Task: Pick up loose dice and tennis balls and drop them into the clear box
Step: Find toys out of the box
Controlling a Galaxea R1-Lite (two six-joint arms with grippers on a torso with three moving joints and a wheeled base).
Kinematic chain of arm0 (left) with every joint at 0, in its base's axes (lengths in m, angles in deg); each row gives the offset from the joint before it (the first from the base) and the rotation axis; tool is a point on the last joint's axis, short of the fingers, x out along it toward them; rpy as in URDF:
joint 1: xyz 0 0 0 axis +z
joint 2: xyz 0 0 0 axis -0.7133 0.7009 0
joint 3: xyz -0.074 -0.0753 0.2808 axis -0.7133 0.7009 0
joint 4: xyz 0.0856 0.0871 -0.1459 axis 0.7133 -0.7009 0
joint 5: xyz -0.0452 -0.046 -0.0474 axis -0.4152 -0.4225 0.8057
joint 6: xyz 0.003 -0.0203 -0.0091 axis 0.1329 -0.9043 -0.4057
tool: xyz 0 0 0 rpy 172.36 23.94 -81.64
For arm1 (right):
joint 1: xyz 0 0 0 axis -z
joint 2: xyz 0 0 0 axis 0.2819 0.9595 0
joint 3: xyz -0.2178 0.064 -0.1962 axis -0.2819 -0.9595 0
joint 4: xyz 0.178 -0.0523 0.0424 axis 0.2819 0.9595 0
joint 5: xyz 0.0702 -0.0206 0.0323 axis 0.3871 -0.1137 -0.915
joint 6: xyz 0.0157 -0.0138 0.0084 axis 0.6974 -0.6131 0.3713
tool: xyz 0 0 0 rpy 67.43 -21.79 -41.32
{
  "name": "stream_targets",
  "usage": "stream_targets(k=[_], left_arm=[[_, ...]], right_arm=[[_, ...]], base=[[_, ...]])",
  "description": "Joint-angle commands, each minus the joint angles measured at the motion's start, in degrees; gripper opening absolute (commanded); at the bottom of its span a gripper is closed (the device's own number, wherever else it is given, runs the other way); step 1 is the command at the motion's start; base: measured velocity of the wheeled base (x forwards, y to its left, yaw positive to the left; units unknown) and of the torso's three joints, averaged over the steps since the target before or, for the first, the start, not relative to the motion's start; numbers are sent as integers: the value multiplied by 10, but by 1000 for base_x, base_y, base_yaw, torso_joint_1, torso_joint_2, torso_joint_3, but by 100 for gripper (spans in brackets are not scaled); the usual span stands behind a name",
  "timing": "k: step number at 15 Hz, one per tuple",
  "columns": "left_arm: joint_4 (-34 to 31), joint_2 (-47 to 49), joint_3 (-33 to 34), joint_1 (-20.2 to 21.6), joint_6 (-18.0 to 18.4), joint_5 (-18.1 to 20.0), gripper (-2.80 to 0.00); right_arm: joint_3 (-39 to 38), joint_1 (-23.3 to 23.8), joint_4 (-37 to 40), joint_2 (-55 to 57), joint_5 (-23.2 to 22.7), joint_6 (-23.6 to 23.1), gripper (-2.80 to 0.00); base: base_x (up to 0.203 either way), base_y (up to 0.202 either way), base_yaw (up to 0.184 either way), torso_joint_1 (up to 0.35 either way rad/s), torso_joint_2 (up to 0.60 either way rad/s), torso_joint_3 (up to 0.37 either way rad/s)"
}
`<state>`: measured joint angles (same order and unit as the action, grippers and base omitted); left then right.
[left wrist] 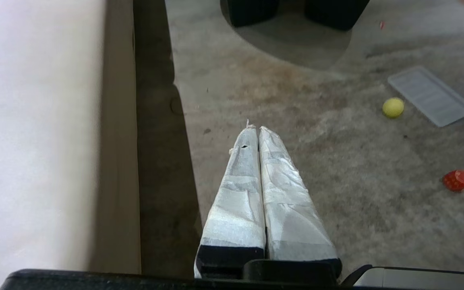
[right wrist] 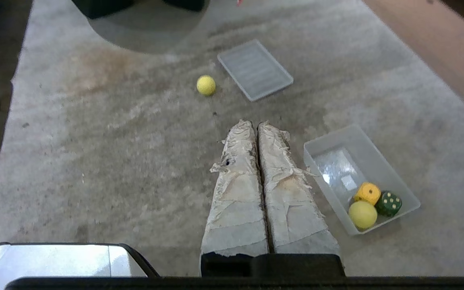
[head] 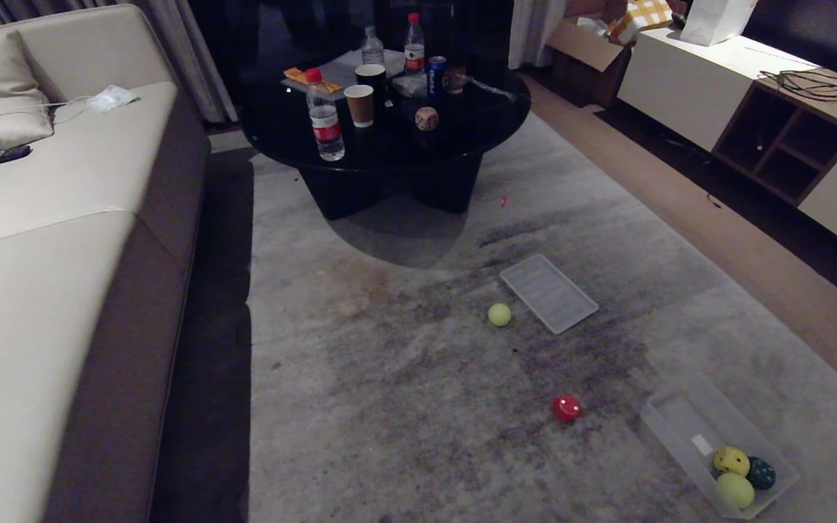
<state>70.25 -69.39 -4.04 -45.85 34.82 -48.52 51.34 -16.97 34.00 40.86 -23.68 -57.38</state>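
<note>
While both arms hang parked, the left gripper [left wrist: 258,131] and the right gripper [right wrist: 256,125] each show taped fingers pressed together on nothing, above the carpet [head: 404,407]. Three pieces remain loose: a tennis ball [head: 499,314] just beside the ribbed white lid [head: 548,293], a red die [head: 567,408] between that ball and the clear box [head: 680,425], and a tan die [head: 426,118] up on the dark desk [head: 491,127] among bottles and cups. The box lies at the robot's right, already holding a yellow die [head: 731,460], a green die [head: 761,473] and a second ball [head: 734,490], all crowded into its near end. Its long axis runs diagonally, from near-right toward far-left, open side up, with the far end bare. The step in hand looks like choosing an approach; the red die seems the sensible first target, being nearest the box. To do it well, spread the fingers before descending, straddle two flat faces rather than rounded corners, and release over the bare end so nothing bounces out.
</note>
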Motion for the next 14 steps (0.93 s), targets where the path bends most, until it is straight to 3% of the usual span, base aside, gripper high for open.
stream_targets(k=[1,14], left_arm=[[0,1,1,0,0,0,-280],[0,1,1,0,-1,0,-280]], right_arm=[[-2,0,0,1,-1,0,-280],[-2,0,0,1,0,-1,-280]], base=[[0,0,0,-2,3,-198],[0,0,0,4,3,-197]])
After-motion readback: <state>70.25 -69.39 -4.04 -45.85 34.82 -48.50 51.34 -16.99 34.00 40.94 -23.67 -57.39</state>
